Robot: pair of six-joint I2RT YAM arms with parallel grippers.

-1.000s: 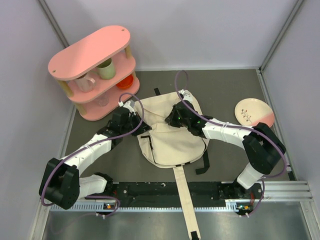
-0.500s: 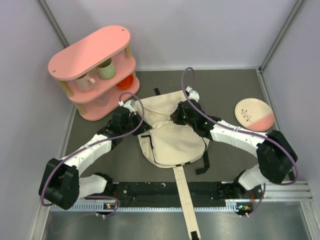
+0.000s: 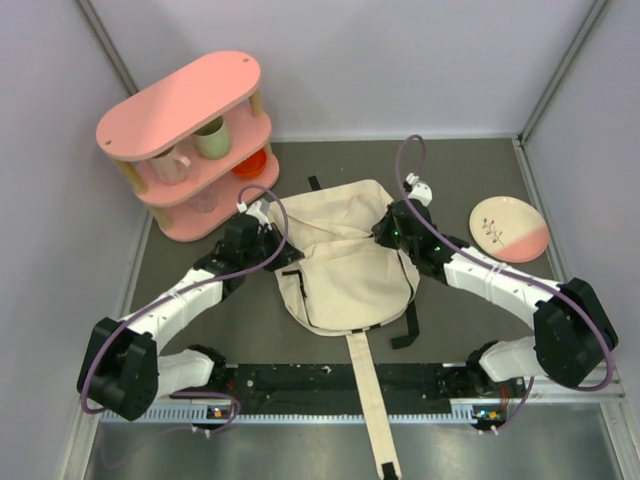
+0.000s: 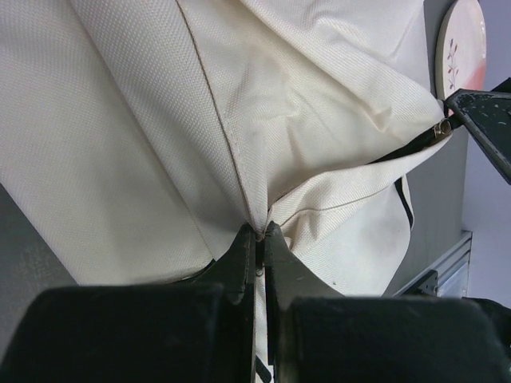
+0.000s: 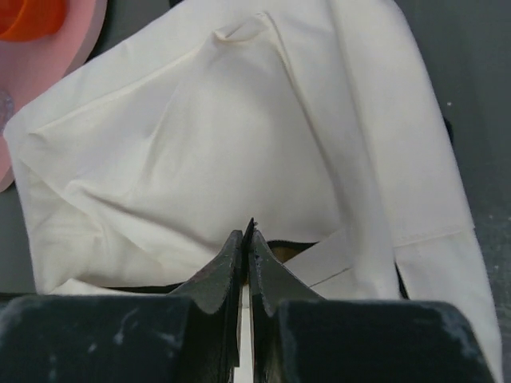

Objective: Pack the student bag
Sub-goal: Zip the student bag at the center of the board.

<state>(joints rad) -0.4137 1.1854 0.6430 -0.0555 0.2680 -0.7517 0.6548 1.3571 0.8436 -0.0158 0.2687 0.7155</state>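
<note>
Seen from above, my left pincer and right pincer sit at opposite sides of the large cream canvas student bag, which lies slumped on the table between them.

At my left wrist, the fingertips are pressed together on a fold of the bag's cloth, which fans out ahead of them.

At my right wrist, the pincer is clamped on the bag's zipper pull, and a dark slit of opening shows just beyond it.

I judge both pincers should draw apart evenly and lift slightly, so the mouth gapes without the cloth slipping.
</note>
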